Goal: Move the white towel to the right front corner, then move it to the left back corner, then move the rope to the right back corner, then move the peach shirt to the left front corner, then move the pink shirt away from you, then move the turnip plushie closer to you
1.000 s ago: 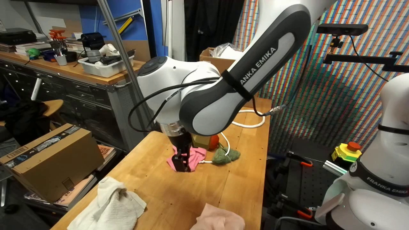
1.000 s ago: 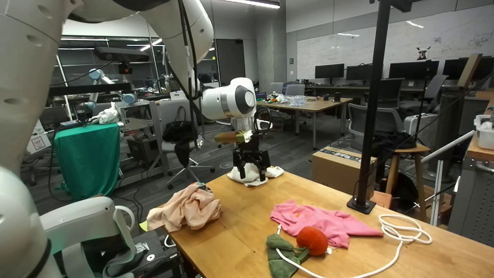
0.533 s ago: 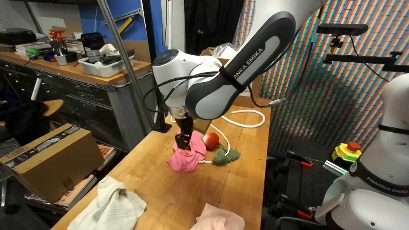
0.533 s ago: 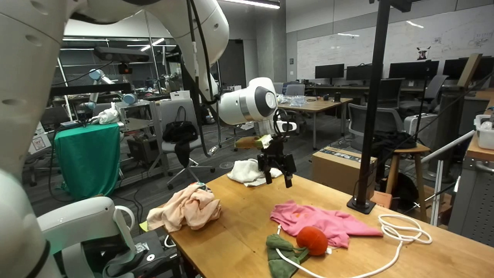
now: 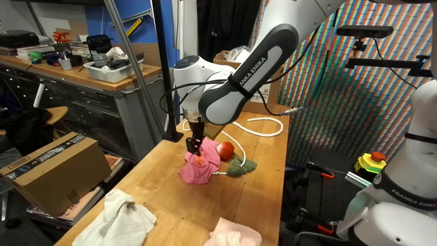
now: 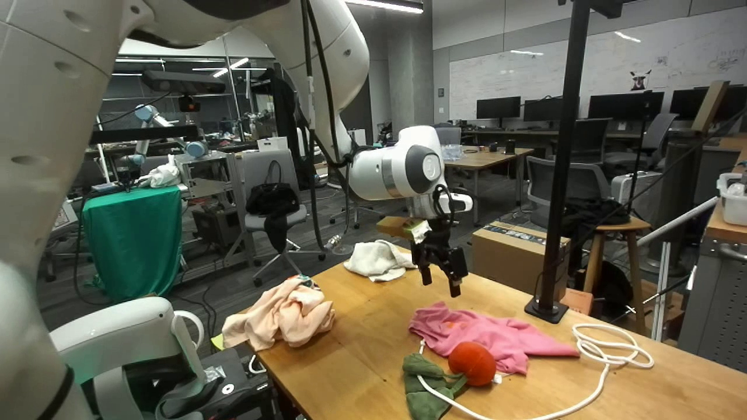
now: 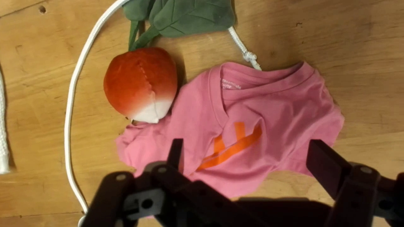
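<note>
My gripper (image 7: 246, 142) stands open with nothing between its fingers, seen over the pink shirt (image 7: 195, 113) in the wrist view. An exterior view shows the gripper (image 6: 440, 286) above the table, apart from that shirt. The turnip plushie (image 7: 140, 82), red and white with green leaves, lies against the pink shirt's edge. Across the leaves runs the white rope (image 6: 604, 373), its loops lying beyond the shirt and its knotted end (image 7: 251, 56) by the collar. In both exterior views the white towel (image 5: 117, 220) lies crumpled at one table corner, and the peach shirt (image 6: 286, 315) is bunched at another.
A black post (image 6: 548, 309) rises from the table edge close to the pink shirt. A cardboard box (image 5: 235, 61) stands at the table's end near the rope. My own arm's base is beside the table.
My gripper has moved from in front of the white towel toward the pink shirt's side of the table, staying open and lowering slightly in the last half second. Cloths, rope and plushie have not moved.
</note>
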Robot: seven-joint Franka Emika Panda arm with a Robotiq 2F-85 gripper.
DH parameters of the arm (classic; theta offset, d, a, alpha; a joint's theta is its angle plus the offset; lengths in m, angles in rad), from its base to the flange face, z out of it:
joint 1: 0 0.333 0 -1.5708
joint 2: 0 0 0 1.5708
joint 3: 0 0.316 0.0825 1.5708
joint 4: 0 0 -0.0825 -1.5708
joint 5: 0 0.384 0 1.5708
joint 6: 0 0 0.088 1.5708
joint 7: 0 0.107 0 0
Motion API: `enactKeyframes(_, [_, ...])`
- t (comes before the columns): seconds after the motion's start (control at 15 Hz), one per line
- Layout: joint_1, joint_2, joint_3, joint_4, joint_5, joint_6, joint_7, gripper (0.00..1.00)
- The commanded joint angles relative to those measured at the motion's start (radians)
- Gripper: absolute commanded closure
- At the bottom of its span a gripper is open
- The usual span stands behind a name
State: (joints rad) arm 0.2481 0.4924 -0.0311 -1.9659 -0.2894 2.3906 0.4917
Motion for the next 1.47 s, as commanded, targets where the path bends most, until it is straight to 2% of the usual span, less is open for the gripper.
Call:
enactKeyframes(0.0, [-0.043, 0.060, 0.004, 0.056, 0.076, 0.034, -0.043, 0.00])
enactKeyframes(0.73, [-0.108, 0.217, 0.012, 0.199, 0.199, 0.026, -0.183, 0.00])
enactKeyframes(1.4, [-0.171, 0.289, 0.032, 0.285, 0.273, 0.015, -0.306, 0.00])
